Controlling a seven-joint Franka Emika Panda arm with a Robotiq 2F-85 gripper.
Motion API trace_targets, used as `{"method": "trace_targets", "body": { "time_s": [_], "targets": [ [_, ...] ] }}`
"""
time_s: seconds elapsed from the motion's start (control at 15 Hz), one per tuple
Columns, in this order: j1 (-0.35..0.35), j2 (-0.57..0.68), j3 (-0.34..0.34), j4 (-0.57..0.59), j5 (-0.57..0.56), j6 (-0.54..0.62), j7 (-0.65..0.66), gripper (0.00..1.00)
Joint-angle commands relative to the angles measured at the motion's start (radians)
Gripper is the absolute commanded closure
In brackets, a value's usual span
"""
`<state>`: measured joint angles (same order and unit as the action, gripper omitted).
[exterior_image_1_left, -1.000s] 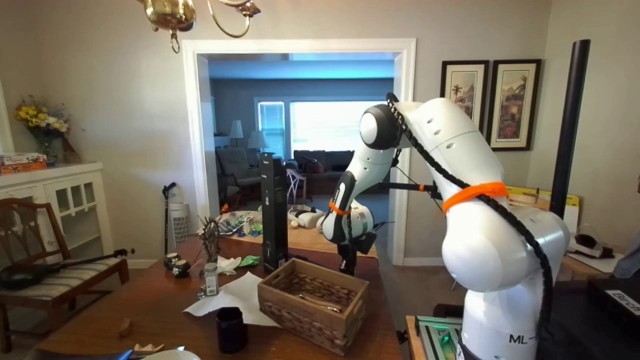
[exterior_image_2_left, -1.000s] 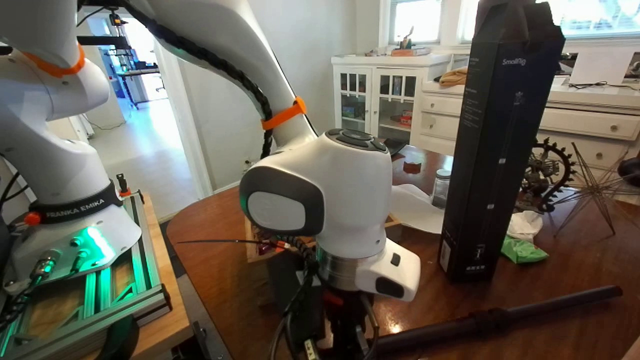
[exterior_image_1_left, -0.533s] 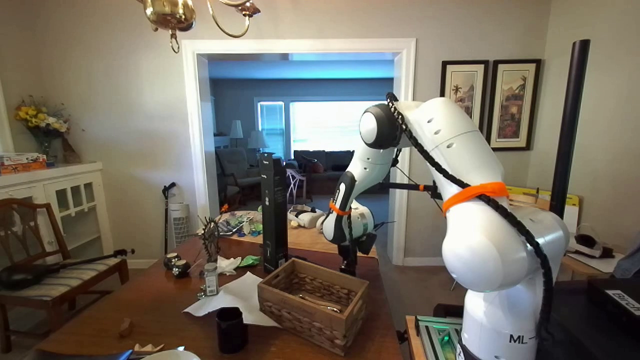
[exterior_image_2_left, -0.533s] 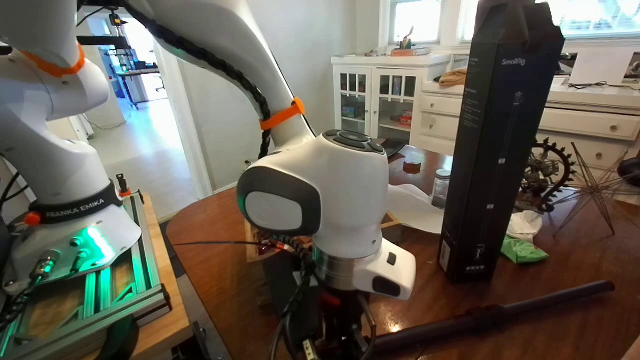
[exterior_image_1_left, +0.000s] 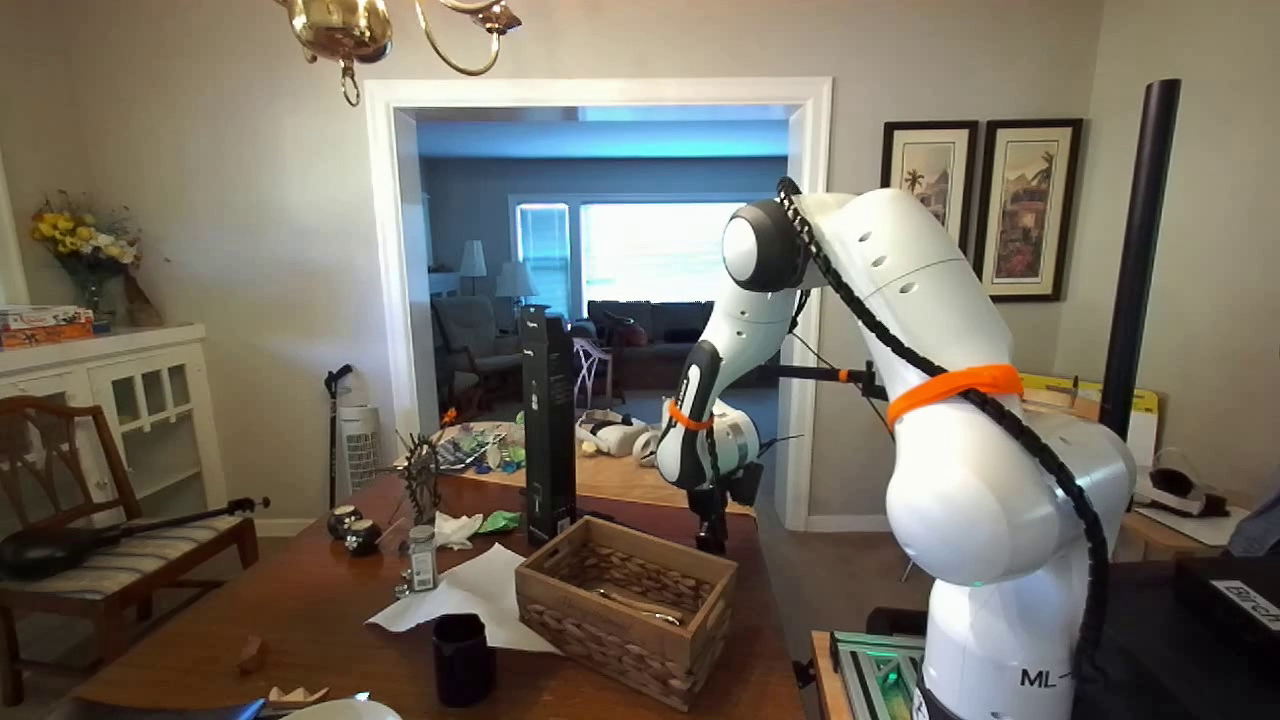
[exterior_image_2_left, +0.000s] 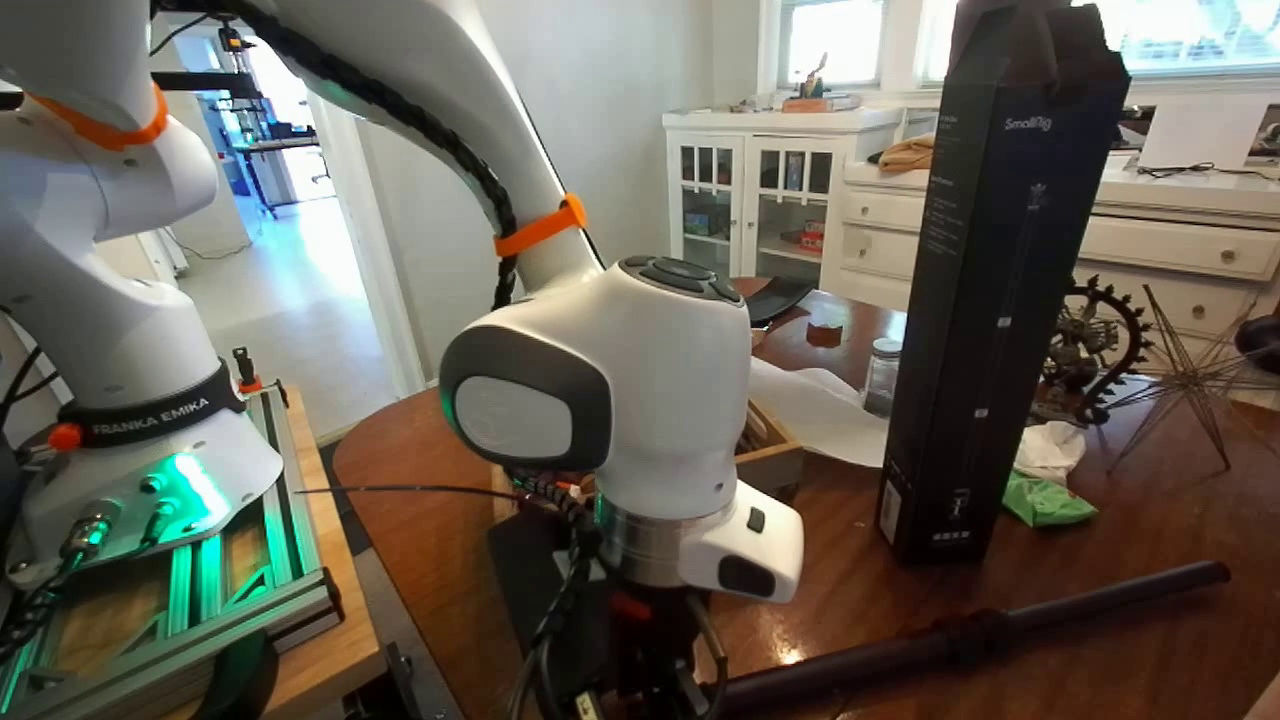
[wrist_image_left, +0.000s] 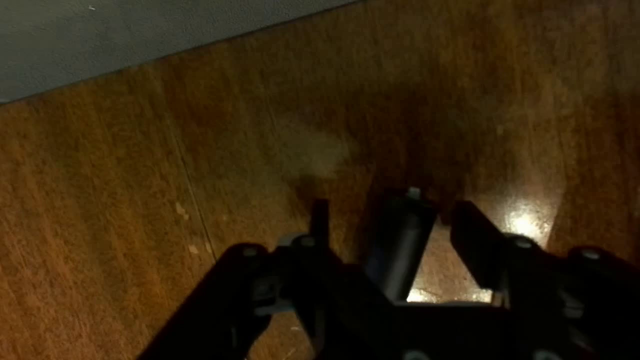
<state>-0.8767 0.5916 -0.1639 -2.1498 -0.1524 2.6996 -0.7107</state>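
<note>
Jaws apart; end of dark rod (wrist_image_left: 401, 242) between them, gap visible each side. Rod lies on the bench (exterior_image_2_left: 850, 580). Upright black box (exterior_image_2_left: 1000, 300) stands near it; wooden crate (exterior_image_1_left: 600, 640) near the jaws.

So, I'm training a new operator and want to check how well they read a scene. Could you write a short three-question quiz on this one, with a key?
1. In the wrist view, how does the gripper stand at the dark rod?
(a) shut on it
(b) open, with a gap showing on either side of it
(c) out of view

2. True or false: the wooden crate lies tipped on its side.

3. What brand name is printed near the top of the tall black box?

Key:
1. (b)
2. False; the wooden crate stands with its open side up.
3. SmallRig
</note>
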Motion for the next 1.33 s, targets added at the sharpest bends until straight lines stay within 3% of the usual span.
{"method": "trace_targets", "body": {
  "time_s": [0.0,0.27,1.27],
  "targets": [
    [0.021,-0.02,-0.012,-0.02,-0.025,-0.026,-0.016,0.63],
    [0.004,-0.036,0.011,-0.026,-0.001,-0.032,-0.048,0.9],
    [-0.047,-0.113,0.015,-0.041,0.028,-0.027,-0.129,0.93]
  ]
}}
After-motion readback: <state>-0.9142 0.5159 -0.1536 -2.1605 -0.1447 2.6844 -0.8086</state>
